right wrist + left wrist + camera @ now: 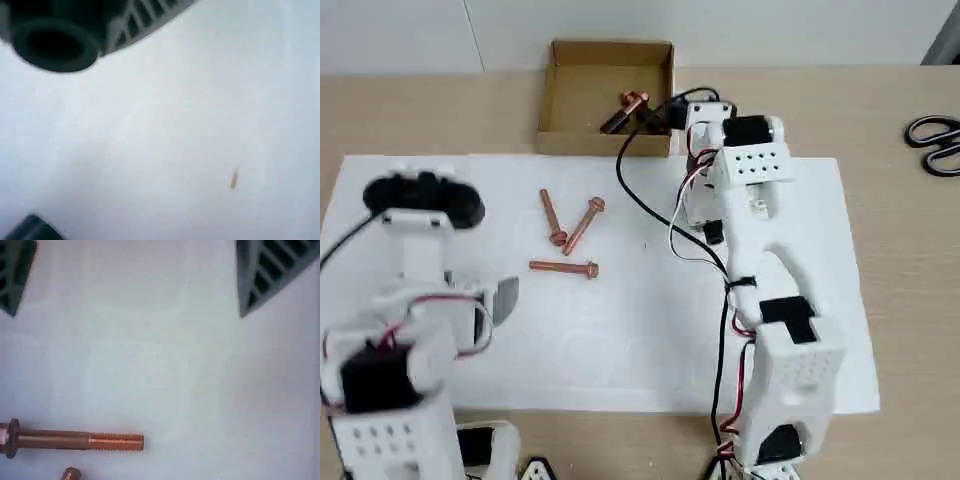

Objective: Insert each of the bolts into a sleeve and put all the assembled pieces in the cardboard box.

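The left hand (127, 310) hangs at the lower left of the high view, its jaws wide apart and holding nothing. The nearest bolt (75, 440) lies flat on the white sheet (620, 340) just beyond it. The right hand (705, 215) sits right of centre with a black sleeve (55, 45) end-on against it. I cannot tell whether it is clamped on it. I count three loose bolts on the surface: that one and a crossed pair (570, 222) above it. In the cardboard box (605, 143), at the top centre, lie two assembled pieces (625, 108). I'd judge the job about two fifths done, with three bolts left to sleeve and box.
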`<state>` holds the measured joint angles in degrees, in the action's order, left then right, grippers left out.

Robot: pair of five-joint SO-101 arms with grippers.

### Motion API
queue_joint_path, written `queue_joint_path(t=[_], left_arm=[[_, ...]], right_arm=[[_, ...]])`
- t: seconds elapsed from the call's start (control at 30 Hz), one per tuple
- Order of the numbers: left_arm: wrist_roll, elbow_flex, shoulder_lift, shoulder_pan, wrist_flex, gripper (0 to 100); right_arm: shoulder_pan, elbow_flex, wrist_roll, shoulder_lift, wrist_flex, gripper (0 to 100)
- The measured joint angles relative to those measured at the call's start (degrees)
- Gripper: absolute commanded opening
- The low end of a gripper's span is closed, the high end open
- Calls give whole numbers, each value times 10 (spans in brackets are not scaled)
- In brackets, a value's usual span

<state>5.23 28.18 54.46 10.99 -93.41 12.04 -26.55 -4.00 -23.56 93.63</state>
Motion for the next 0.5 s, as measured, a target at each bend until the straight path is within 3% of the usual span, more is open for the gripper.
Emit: queue_joint_path(t=[0.17,0.37,0.5], left_arm=[[-3,-121,-178,-17,-4,217],[81,-229,-404,-115,13,217],[98,-302,-552,-155,45,217]], right_arm=[[21,0,-4,20,0,3],[39,0,-4,20,0,3],[39,0,-4,20,2,3]])
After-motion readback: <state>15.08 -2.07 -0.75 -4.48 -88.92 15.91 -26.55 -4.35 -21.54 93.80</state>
